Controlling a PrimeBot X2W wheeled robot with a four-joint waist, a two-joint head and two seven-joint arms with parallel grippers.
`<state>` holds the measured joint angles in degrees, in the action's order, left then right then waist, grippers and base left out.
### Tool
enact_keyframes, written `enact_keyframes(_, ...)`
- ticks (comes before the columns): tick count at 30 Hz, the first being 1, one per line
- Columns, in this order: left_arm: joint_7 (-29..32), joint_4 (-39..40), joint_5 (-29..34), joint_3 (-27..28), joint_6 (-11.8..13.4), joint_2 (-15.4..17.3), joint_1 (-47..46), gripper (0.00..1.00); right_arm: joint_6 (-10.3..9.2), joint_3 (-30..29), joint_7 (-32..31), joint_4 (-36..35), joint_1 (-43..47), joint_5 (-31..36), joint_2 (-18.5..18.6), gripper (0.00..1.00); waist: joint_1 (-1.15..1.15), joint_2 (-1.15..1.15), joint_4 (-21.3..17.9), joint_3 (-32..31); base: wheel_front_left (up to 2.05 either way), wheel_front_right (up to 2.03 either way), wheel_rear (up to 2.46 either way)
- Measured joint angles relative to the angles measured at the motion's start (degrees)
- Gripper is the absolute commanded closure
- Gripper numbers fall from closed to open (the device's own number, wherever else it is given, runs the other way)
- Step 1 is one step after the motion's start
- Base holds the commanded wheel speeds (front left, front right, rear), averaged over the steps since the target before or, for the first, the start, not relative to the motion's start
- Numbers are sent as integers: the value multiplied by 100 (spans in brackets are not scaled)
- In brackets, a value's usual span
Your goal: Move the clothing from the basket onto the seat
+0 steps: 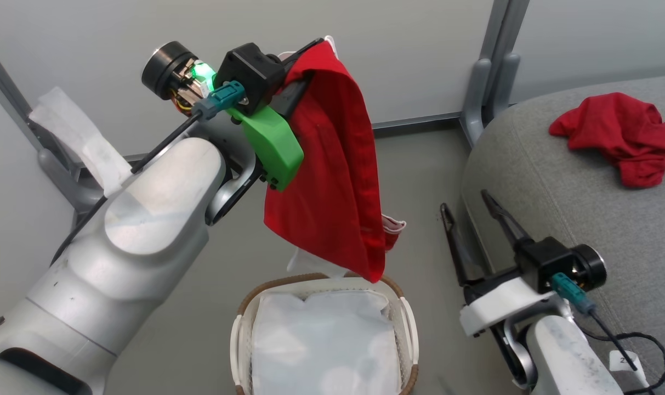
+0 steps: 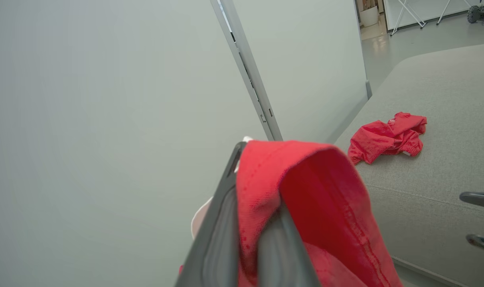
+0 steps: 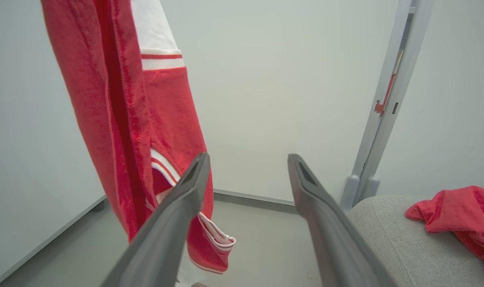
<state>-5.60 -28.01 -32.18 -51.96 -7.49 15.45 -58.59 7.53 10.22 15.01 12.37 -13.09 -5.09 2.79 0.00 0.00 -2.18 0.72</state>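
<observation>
Head view: up and to the left of the basket (image 1: 243,307), the left gripper (image 1: 313,46) is pinched on the top fold of a red sports garment (image 1: 332,181) with white trim. It holds the piece high, so the whole length hangs free. The lowest corner dangles just above the basket's far rim and, as far as I can tell, does not touch it. That height looks chosen to keep the cloth from catching on the woven rim during a swing across.

Inside the basket lies a plain white sheet (image 1: 321,340), so the held piece is probably the last to carry. Right of the basket, the right gripper (image 1: 465,200) rests low with its fingers spread wide and nothing between them, clear of the hanging cloth.

Further right of the basket rises the grey seat (image 1: 557,181), where another red garment (image 1: 617,137) lies crumpled well in from the edge. The next move probably calls for the right gripper to close on the hanging cloth before the left lets go.
</observation>
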Motion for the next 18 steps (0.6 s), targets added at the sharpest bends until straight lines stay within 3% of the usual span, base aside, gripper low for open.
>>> enact_keyframes(9, 83, 314, -81, -62, 0, -19, -25, 100, 0, 1136, 8, 441, -397, 102, -1, 0, 0, 0, 27, -141, 0, 0, 0)
enact_keyframes(18, 152, 875, -99, -190, 1, -44, -21, 100, 0, 1697, 8, 926, -884, -49, -1, 0, 0, 0, 171, -230, 0, 0, 0)
